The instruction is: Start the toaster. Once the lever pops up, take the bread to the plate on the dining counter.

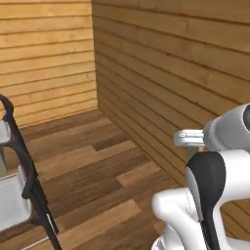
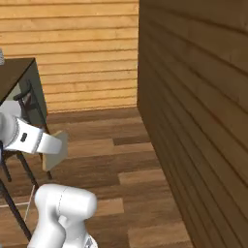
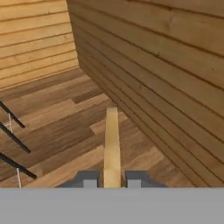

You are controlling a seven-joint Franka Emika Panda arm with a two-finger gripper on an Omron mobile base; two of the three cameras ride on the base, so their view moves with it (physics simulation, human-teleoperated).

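Plank-wood walls and floor surround the jaws pinching a flat, tan bread slice edge-on.

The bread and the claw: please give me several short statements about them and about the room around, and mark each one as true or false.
1. The claw is shut on the bread, which stands edge-on between the two fingers. True.
2. The bread already lies on a round plate. False: it is held in the air above the wooden floor.
3. A wall of horizontal wooden planks runs along the robot's right side. True.
4. In the right base view the bread is at the end of the arm, over the floor. True.
5. The floor is made of white tiles. False: it is made of brown wooden boards.
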